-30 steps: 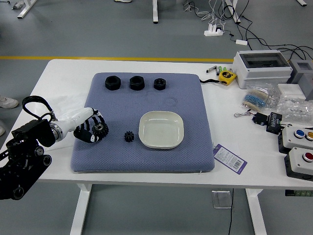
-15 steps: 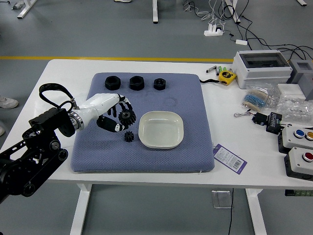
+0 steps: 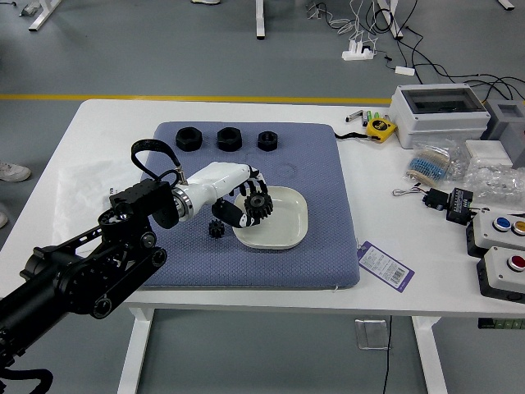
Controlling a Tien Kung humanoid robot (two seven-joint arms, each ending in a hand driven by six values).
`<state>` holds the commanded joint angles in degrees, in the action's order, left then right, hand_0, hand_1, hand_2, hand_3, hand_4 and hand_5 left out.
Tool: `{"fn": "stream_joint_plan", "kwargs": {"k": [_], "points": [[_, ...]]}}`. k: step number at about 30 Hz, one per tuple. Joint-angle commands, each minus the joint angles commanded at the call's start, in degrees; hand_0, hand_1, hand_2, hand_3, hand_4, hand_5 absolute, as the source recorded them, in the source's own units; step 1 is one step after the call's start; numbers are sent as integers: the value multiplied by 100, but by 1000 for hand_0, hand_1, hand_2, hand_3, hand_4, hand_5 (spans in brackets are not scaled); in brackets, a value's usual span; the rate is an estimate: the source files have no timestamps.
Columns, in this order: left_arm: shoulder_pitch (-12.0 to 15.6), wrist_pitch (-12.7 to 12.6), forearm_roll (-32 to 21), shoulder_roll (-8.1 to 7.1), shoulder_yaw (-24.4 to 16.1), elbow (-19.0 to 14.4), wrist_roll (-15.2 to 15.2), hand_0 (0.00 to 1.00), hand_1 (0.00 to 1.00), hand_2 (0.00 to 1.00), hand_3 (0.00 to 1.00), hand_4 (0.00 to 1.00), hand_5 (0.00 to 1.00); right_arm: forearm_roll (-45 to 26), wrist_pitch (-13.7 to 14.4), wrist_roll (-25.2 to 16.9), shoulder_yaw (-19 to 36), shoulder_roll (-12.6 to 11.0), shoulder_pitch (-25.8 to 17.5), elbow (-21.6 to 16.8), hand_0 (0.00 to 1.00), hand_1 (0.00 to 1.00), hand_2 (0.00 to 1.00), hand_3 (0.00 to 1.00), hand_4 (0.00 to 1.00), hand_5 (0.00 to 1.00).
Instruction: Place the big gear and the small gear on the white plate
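Head view | big gear (image 3: 258, 205) (dark, toothed) | gripped in left hand's (image 3: 238, 203) fingertips

Left arm (image 3: 82, 287) outstretched, robot hand (image 3: 221, 185) curled

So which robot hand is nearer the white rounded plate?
Left. The left hand holds the big black toothed gear over the left of the plate; the right hand is out of view.

Smooth plate (image 3: 283, 234), perhaps plastic; matt, textured blue mat (image 3: 324, 263).
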<state>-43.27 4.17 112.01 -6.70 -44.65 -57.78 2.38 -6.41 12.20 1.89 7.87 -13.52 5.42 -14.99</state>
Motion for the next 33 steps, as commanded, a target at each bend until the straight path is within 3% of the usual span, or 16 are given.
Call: {"fn": "stream_joint_plan", "kwargs": {"k": [4,5,10,11,14,16,22,23,24,25,28,29,31,33], "points": [[-102,-152,-50,168,63,230,29,453,604,647,612,912,260,72,11,20,40,-1,-3,-7,687,663,744,610,816,727],[-112,-175,-63,186,72,254,34,630,703,754,782,998,428,78,12,21,43,-1,-4,-8,687,663,744,610,817,728],[-216,-419,-110,367,133,498,-16,630,703,754,782,998,428,147,19,42,80,-4,-11,-11,687,663,744,610,817,728],[-218,-486,-112,381,130,506,-37,857,853,890,828,998,465,149,20,42,81,-4,-14,-12,686,662,744,606,815,728],[-194,-650,-111,367,99,446,-107,857,853,890,828,998,465,126,20,34,71,-3,-22,-11,686,662,744,606,815,728],[-157,-682,-102,316,32,357,-147,857,853,890,828,998,465,80,16,20,48,-4,-24,-10,686,662,744,606,815,728],[90,-410,142,11,-458,82,-50,869,851,894,832,998,470,-163,-4,-53,-73,1,-41,3,686,663,744,607,815,728],[149,-311,195,-74,-585,33,-9,804,787,820,796,998,370,-187,-9,-60,-87,2,-43,6,686,662,744,608,816,729],[183,-254,221,-124,-659,4,16,804,787,820,796,998,370,-198,-13,-63,-93,3,-45,8,686,662,744,608,816,729],[208,-215,236,-161,-694,-25,32,804,787,820,796,998,370,-201,-14,-64,-96,3,-46,9,686,662,744,608,816,729],[349,46,290,-455,-707,-222,86,804,787,820,796,998,370,-189,-22,-60,-88,5,-51,16,686,662,744,608,816,729],[381,109,289,-515,-689,-265,96,750,766,803,788,981,277,-194,-25,-61,-89,5,-54,17,686,662,743,608,815,729],[484,339,248,-692,-624,-373,105,750,766,803,788,981,277,-219,-30,-69,-105,4,-60,20,686,662,743,608,815,729],[531,453,214,-756,-590,-409,108,750,766,803,788,981,277,-221,-31,-67,-103,6,-63,21,686,662,743,608,815,729]]}}
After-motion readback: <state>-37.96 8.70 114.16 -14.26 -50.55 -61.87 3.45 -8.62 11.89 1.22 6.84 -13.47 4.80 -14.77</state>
